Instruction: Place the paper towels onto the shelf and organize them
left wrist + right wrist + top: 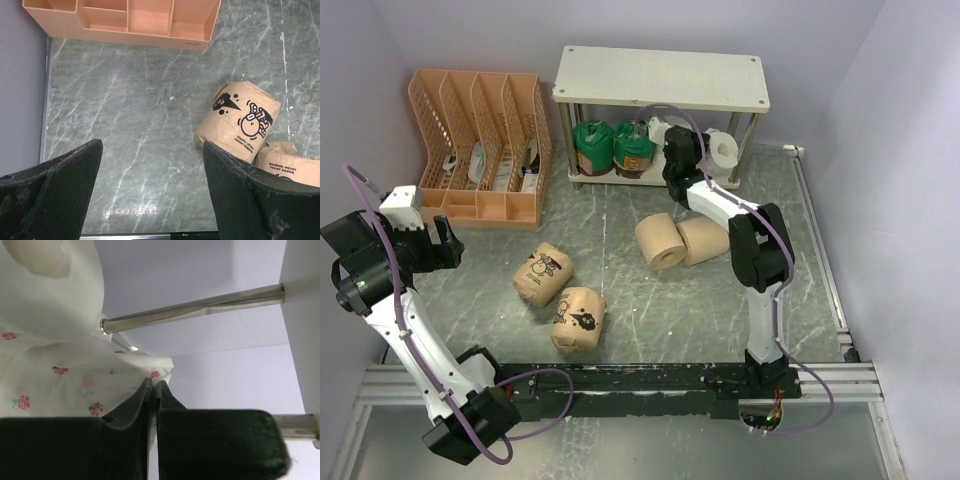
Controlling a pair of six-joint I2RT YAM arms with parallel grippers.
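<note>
The shelf (pixel 660 77) stands at the back. Its lower tier holds two green-topped brown rolls (pixel 610 147) and white dotted rolls (pixel 724 148). My right gripper (pixel 677 152) reaches into that tier. In the right wrist view it (pixel 154 384) is shut, pinching the wrapper edge of a white dotted roll (pixel 55 375) beside a silver post (pixel 200 307). Two plain tan rolls (pixel 680 241) lie on the table before the shelf. Two black-printed tan rolls (pixel 542 273) (pixel 578 318) lie left of centre. My left gripper (pixel 445 245) is open and empty above the table (pixel 152 150), left of the printed rolls (pixel 240 120).
The orange slotted file organizer (pixel 480 145) stands at the back left, and its base shows in the left wrist view (pixel 125 20). The shelf's top board carries nothing. Purple walls close in the left, back and right. A black rail (pixel 650 378) runs along the near edge.
</note>
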